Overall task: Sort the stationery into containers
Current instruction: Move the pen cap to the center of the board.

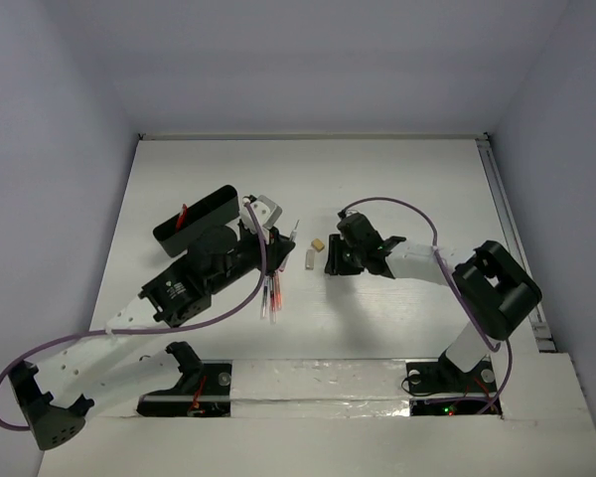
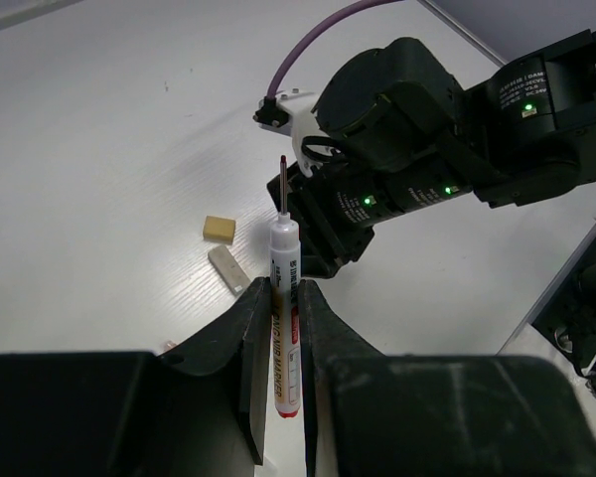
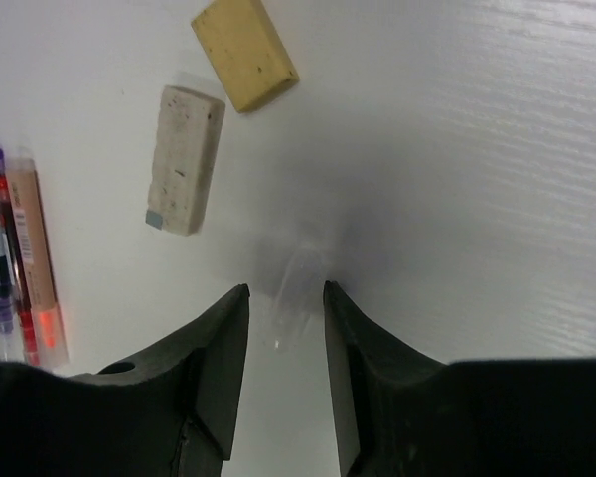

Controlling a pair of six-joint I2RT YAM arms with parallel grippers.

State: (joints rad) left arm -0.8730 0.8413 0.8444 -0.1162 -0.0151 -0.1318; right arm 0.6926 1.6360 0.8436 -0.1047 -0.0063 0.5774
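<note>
White desk (image 1: pixel 407 189) lay below; left pincer (image 2: pixel 283 290) clenched a pen (image 2: pixel 283 243) around its middle, which might pivot loose; right pincer (image 3: pixel 285 294) gaped empty.

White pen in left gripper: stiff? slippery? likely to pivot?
Probably stiff: the white pen juts straight beyond the left gripper. Its smooth, round barrel may pivot or slip in the pinch; released, it would likely roll.

Pens (image 3: pixel 30 248) partly cropped, L edge of R wrist view
</note>
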